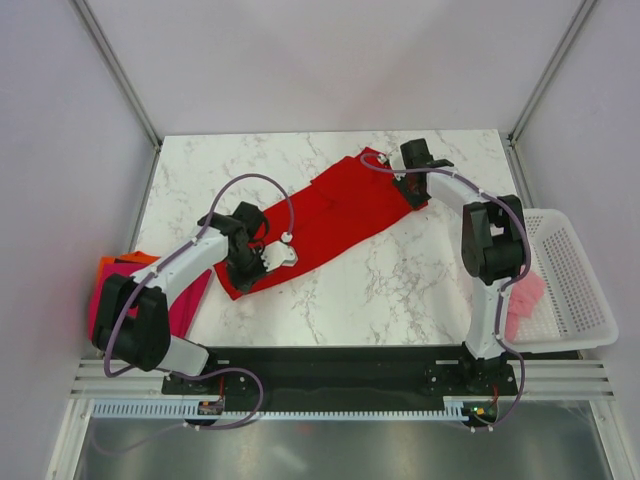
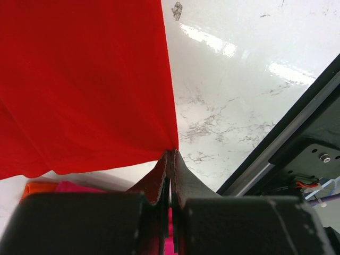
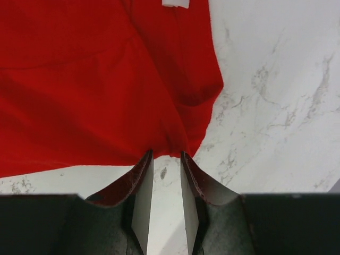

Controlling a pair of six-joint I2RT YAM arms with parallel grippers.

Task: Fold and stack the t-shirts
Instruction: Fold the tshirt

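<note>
Cloth runs slantwise over the marble table (image 1: 400, 290): you have the red t-shirt (image 1: 340, 205) laid out as a long band from the near left part of the table up towards the far right corner. It lies flat for most of its length.

Your left gripper (image 1: 258, 268) is at the band's near left end. From the left wrist camera you see its fingers pressed together with a corner of the red cloth pinched between the tips, and the cloth spreads away from that corner in a smooth sheet. Behind the fingers, low in that view, you can see bits of orange and magenta.

Your right gripper (image 1: 410, 190) is at the far right end of the red t-shirt. From the right wrist camera you see its fingers standing a narrow gap apart, with bare marble showing between them. The rumpled edge of the shirt lies just at the tips, and you cannot tell from here whether any cloth is between them. The white neck label (image 3: 175, 2) shows at the top edge of that view.

At the left edge of the table, under your left arm, lie the magenta t-shirt (image 1: 120, 300) and the orange t-shirt (image 1: 112, 263), the orange one peeking out on the far side. At the right edge sits the white basket (image 1: 580, 290), with the pale pink t-shirt (image 1: 527, 292) at its near left side, partly behind your right arm.
</note>
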